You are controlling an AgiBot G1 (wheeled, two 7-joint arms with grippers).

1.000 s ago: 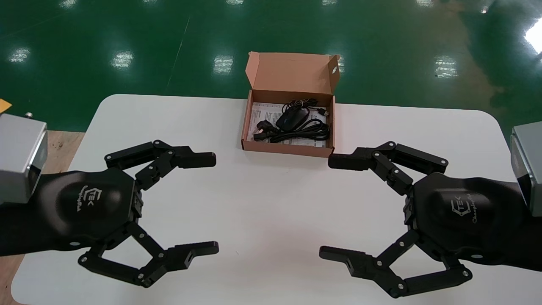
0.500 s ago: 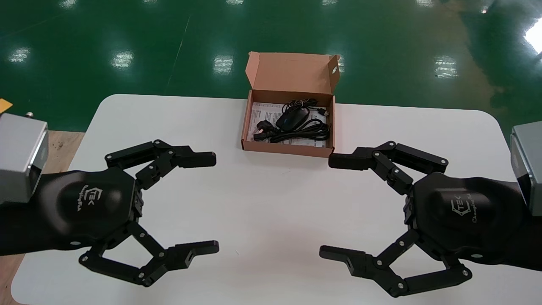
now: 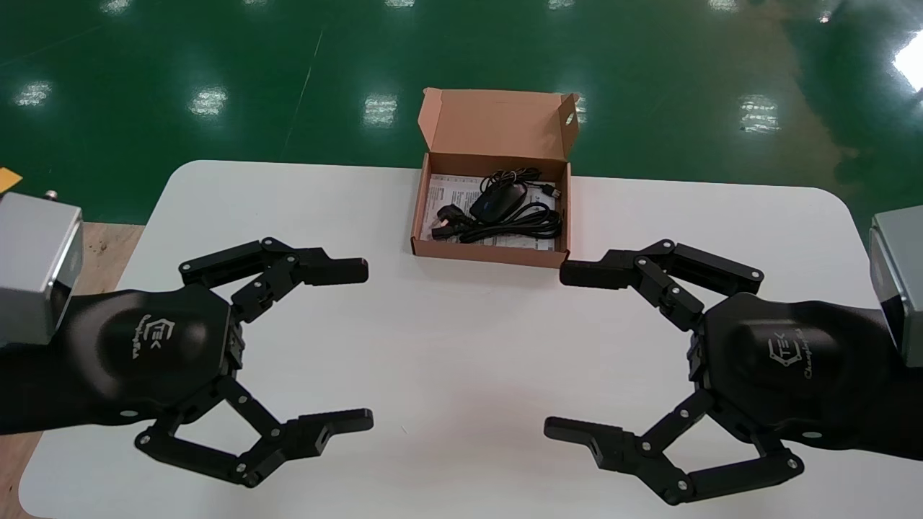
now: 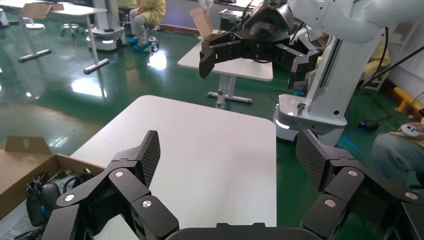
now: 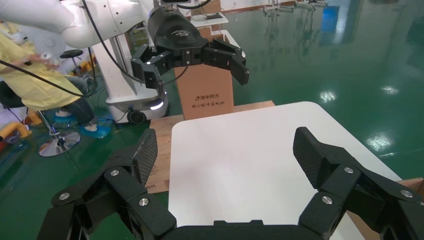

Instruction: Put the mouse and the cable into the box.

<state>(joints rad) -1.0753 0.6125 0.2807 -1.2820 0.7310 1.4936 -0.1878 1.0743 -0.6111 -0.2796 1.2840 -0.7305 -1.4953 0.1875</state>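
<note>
The mouse [image 3: 497, 200] and coiled cable [image 3: 530, 225] apparently lay inside the open box [image 3: 490, 254] at the middle of the table's [image 3: 447, 339] far edge, ahead between the wide-spread left end effector [image 3: 363, 344] and right end effector [image 3: 559, 352], the right one nearer.

The left end effector [image 3: 363, 344] and right end effector [image 3: 559, 352] hover above the surface [image 3: 461, 324] (facing each other), jaws spread wide.
</note>
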